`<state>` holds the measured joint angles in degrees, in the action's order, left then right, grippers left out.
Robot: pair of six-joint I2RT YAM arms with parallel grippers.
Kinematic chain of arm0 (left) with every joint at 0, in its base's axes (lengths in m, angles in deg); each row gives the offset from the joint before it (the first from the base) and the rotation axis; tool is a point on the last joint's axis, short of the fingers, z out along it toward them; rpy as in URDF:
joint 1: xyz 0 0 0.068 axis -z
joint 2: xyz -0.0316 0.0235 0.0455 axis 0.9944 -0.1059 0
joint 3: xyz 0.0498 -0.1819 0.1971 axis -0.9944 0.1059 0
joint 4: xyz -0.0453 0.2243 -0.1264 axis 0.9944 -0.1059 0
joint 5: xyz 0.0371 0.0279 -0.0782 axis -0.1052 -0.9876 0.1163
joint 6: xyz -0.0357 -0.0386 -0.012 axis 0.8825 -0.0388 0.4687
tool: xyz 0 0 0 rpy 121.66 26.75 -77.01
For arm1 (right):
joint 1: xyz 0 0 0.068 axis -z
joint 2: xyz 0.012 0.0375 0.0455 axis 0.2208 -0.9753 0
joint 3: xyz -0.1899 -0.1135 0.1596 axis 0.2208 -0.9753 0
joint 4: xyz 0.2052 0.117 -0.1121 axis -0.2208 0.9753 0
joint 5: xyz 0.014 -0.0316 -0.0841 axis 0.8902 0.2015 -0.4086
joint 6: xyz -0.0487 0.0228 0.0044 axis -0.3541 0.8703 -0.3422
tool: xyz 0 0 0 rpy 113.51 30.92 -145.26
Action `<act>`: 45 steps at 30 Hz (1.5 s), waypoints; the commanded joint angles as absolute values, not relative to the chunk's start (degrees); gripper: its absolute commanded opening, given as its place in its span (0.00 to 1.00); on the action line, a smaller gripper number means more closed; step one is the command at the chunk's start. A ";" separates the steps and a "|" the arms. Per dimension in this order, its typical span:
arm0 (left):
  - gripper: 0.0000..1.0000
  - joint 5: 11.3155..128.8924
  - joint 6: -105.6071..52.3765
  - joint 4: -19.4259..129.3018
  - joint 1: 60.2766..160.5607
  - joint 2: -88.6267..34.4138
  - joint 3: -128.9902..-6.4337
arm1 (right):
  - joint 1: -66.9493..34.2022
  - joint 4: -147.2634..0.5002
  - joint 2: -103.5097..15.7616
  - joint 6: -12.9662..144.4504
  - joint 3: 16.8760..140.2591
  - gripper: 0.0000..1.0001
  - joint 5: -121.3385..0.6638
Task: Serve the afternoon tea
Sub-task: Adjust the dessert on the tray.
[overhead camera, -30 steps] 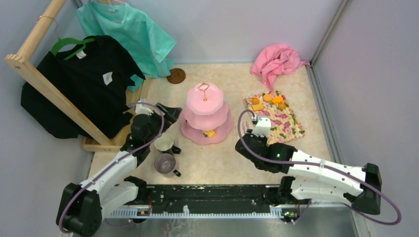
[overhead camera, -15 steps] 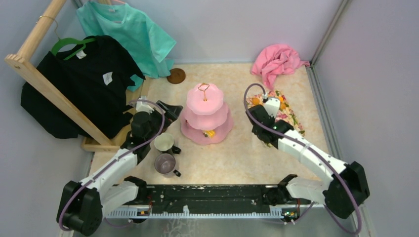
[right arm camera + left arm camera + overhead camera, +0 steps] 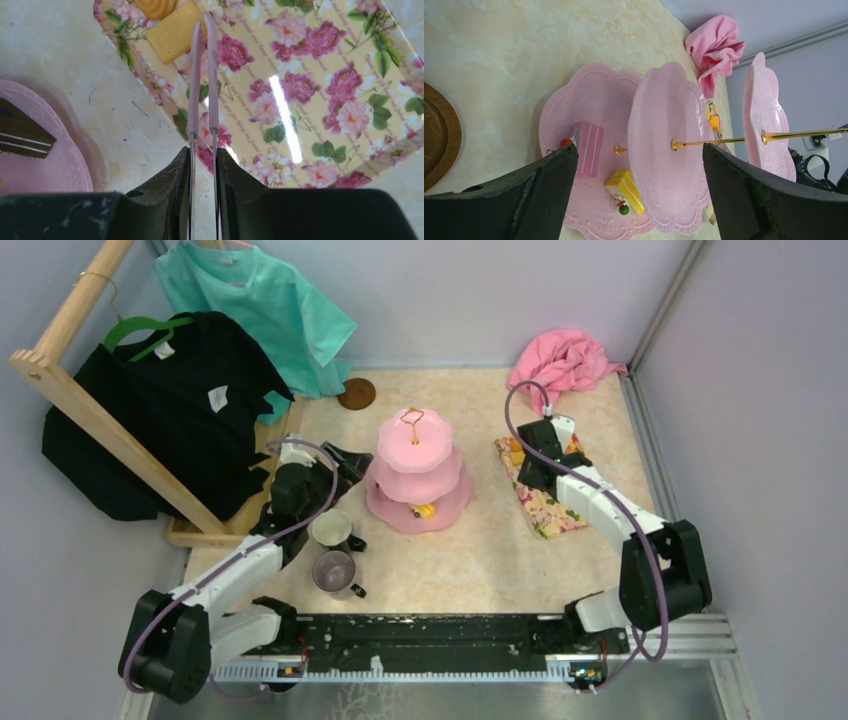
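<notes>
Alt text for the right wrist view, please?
The right gripper, its black fingers shut on thin pink tongs, points across a floral-patterned rectangular tray on the beige table. A square yellow biscuit and a round golden cookie lie in the tray's far-left corner; a pink cake-stand tier edges in at left.

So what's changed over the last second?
The right arm swung from the near edge toward the back, bringing the right gripper, shut on pink tongs, to the biscuit end of the floral mat. The left gripper, open beside the cake stand, barely shifted. Stand, mugs and pink cloth stayed put.
</notes>
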<state>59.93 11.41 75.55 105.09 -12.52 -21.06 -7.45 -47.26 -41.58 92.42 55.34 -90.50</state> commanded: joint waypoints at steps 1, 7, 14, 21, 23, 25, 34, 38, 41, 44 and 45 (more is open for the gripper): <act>0.99 60.10 10.41 79.33 105.27 -12.96 -22.27 | -4.87 -53.21 -44.01 89.56 61.06 0.21 -87.67; 0.99 59.82 10.22 80.46 105.28 -13.39 -22.09 | -3.31 -53.88 -48.88 88.24 66.04 0.21 -86.21; 0.99 59.82 10.50 82.01 105.22 -14.37 -21.91 | -2.50 -55.18 -53.83 87.68 69.37 0.20 -84.61; 0.99 60.00 10.65 83.04 105.27 -15.19 -21.92 | -1.77 -55.09 -56.95 87.79 72.11 0.19 -84.16; 0.99 60.08 10.69 83.28 105.27 -15.41 -21.91 | -1.41 -54.80 -58.63 87.83 72.80 0.19 -84.11; 0.99 60.08 10.78 83.61 105.22 -15.66 -21.85 | -0.94 -55.09 -59.76 87.88 73.02 0.19 -83.60; 0.99 60.17 11.26 85.52 105.28 -17.71 -21.63 | 0.19 -55.71 -63.12 87.40 74.25 0.18 -80.34; 0.99 60.17 11.53 86.35 105.25 -18.72 -21.57 | 0.23 -55.98 -64.49 86.55 74.72 0.16 -77.84; 0.99 60.26 11.64 86.73 105.22 -19.25 -21.57 | 0.22 -55.94 -64.67 86.86 74.66 0.15 -77.97; 0.99 60.43 11.64 86.91 105.25 -19.65 -21.65 | 0.34 -54.57 -64.62 88.52 74.73 0.15 -81.39; 0.99 60.48 11.63 87.04 105.24 -19.84 -21.60 | 0.54 -53.81 -64.36 89.51 74.61 0.13 -82.68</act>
<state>59.93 11.45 84.45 105.09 -19.34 -21.04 -0.09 -53.25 -64.13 87.59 71.73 -79.81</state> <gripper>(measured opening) 0.990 0.210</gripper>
